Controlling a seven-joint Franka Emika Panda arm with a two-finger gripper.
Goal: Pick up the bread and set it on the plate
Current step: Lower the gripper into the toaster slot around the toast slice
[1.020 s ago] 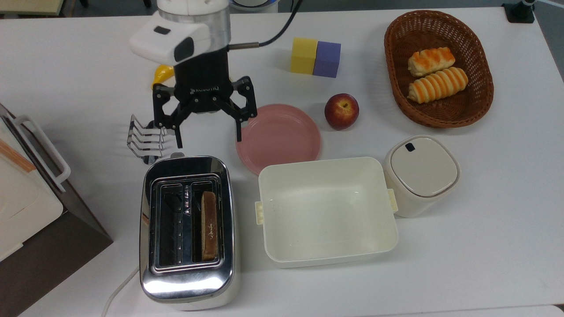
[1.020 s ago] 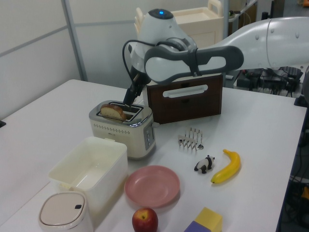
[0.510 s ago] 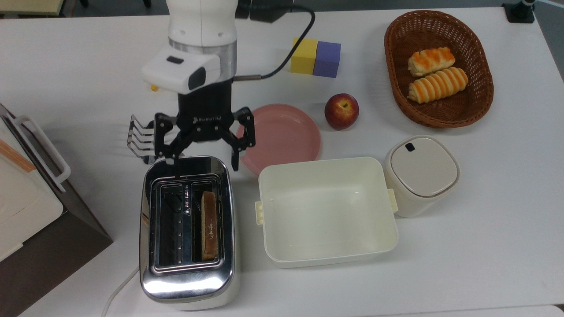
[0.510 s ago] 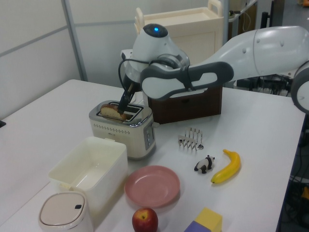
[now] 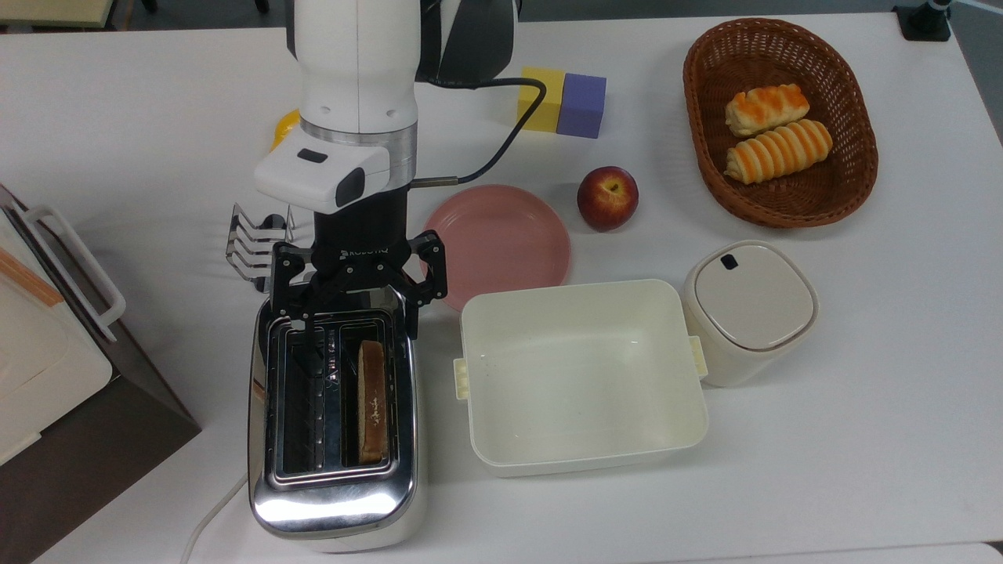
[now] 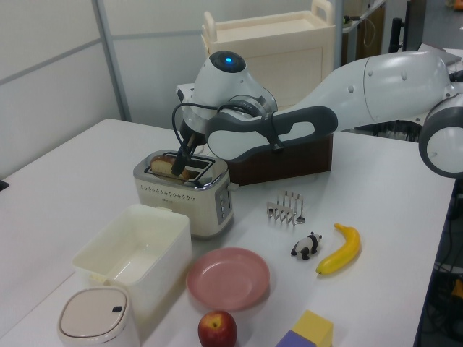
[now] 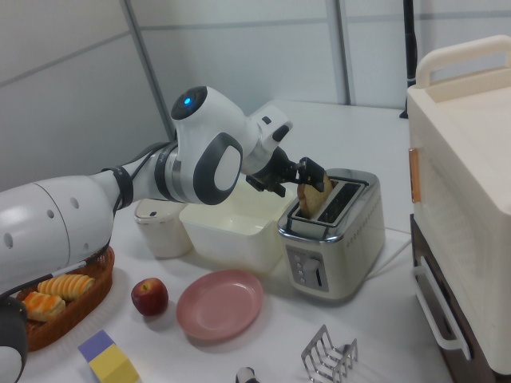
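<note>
Gripper open beside bread

The gripper hangs with its fingers spread wide over the back end of the toaster. The bread stands on edge in the toaster's right slot. The plate lies bare just beside the tub, mid-surface.

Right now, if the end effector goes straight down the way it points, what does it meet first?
Probably the toaster: the open end effector hangs over its back end, beside the bread in the slot. Depth is unclear.
</note>
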